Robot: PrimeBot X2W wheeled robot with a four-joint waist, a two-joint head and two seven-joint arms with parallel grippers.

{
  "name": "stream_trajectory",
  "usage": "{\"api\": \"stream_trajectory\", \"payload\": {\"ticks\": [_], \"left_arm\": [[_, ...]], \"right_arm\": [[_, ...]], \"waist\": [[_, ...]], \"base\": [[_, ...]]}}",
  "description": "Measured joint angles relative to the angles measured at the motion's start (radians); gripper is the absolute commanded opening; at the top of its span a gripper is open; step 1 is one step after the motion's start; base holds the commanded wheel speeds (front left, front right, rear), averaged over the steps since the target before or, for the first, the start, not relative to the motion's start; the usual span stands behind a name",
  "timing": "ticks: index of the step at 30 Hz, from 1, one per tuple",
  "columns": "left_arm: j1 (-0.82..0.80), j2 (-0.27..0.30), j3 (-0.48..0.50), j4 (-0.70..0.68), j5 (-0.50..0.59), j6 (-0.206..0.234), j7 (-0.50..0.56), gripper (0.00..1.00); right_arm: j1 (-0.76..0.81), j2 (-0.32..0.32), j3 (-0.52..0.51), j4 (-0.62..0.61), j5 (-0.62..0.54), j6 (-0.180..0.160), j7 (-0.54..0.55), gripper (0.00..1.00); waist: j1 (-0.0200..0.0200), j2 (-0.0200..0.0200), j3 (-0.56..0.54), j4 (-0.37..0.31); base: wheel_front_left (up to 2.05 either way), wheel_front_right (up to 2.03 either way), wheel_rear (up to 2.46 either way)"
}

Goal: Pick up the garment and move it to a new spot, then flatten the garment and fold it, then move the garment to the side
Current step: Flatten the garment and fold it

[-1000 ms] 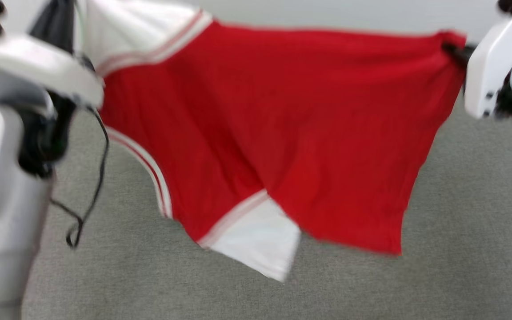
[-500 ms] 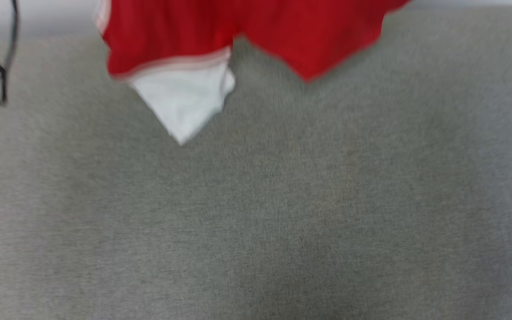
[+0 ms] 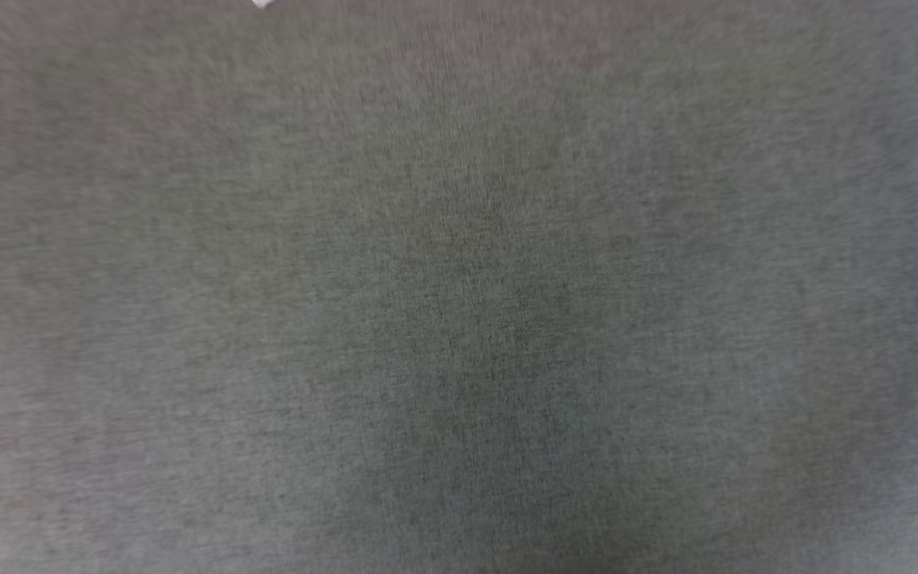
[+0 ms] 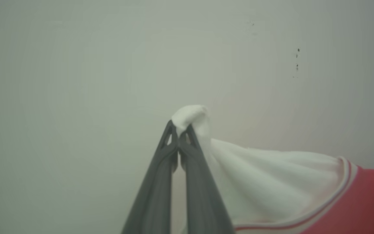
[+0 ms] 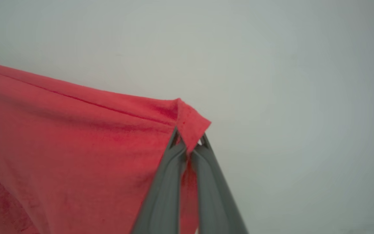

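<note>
Garment (image 4: pixel 271 182) in left jaws and right jaws, perhaps above grey cloth (image 3: pixel 459 319)

Pinching a sleeve end of the garment (image 4: pixel 271 182) between the pressed-together tips of the left gripper (image 4: pixel 181 130), with the rest hanging to its right in the left wrist view. Pinching a hem corner in the right gripper (image 5: pixel 188 143), cloth spreading to its left, wall (image 5: pixel 287 65) behind. Above the surface (image 3: pixel 459 319) in the head view, at the top edge left of middle, a tip of the garment.
</note>
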Motion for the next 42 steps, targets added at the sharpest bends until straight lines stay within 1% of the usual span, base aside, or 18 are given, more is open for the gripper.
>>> {"api": "stream_trajectory", "payload": {"ticks": [7, 14, 21, 25, 27, 30, 33, 35, 40, 41, 42], "left_arm": [[-0.022, -0.005, -0.001, -0.019, 0.003, 0.017, -0.001, 0.00], [0.018, 0.001, 0.013, -0.014, -0.024, 0.015, -0.014, 0.00], [0.107, -0.002, 0.029, 0.004, -0.080, -0.022, -0.038, 0.00], [0.189, -0.006, 0.044, 0.033, -0.122, -0.061, -0.070, 0.00], [0.250, -0.011, 0.053, 0.045, -0.145, -0.080, -0.095, 0.00], [0.384, -0.027, 0.060, 0.057, -0.180, -0.103, -0.130, 0.00], [0.545, -0.034, 0.066, 0.050, -0.209, -0.112, -0.149, 0.00], [0.665, -0.035, 0.075, 0.020, -0.225, -0.104, -0.159, 0.00], [0.998, -0.040, 0.091, -0.114, -0.270, -0.055, -0.158, 0.00], [1.130, -0.043, 0.091, -0.177, -0.286, -0.027, -0.147, 0.00], [1.130, -0.043, 0.091, -0.177, -0.286, -0.027, -0.147, 0.00]], "right_arm": [[-0.095, -0.004, 0.072, 0.072, 0.017, 0.000, -0.095, 0.00], [-0.116, 0.001, 0.174, 0.151, 0.073, 0.000, -0.131, 0.00], [-0.090, 0.001, 0.261, 0.195, 0.130, 0.000, -0.160, 0.00], [-0.020, -0.023, 0.319, 0.199, 0.173, 0.000, -0.174, 0.00], [0.040, -0.039, 0.344, 0.194, 0.194, 0.000, -0.184, 0.00], [0.154, -0.062, 0.379, 0.178, 0.227, 0.000, -0.189, 0.00], [0.291, -0.080, 0.411, 0.150, 0.252, 0.000, -0.185, 0.00], [0.383, -0.091, 0.418, 0.130, 0.273, 0.000, -0.181, 0.00], [0.615, -0.118, 0.420, 0.074, 0.320, 0.000, -0.167, 0.00], [0.709, -0.125, 0.405, 0.053, 0.340, 0.000, -0.172, 0.00], [0.709, -0.125, 0.405, 0.053, 0.340, 0.000, -0.172, 0.00]], "waist": [[0.0001, 0.0000, 0.116, -0.008], [0.0001, 0.0000, 0.184, -0.004], [0.0000, 0.0000, 0.192, 0.028], [0.0000, 0.0000, 0.172, 0.043], [0.0000, 0.0000, 0.153, 0.051], [0.0000, 0.0000, 0.112, 0.062], [-0.0001, 0.0000, 0.054, 0.071], [-0.0001, 0.0000, 0.010, 0.076], [-0.0002, 0.0000, -0.109, 0.083], [-0.0002, 0.0000, -0.159, 0.086], [-0.0002, 0.0000, -0.159, 0.086]], "base": [[0.00, 0.00, 0.00], [0.00, 0.00, 0.00], [0.00, 0.00, 0.00], [0.00, 0.00, 0.00], [0.00, 0.00, 0.00], [0.00, 0.00, 0.00], [0.00, 0.00, 0.00], [0.00, 0.00, 0.00], [0.00, 0.00, 0.00], [0.00, 0.00, 0.00], [0.00, 0.00, 0.00]]}}
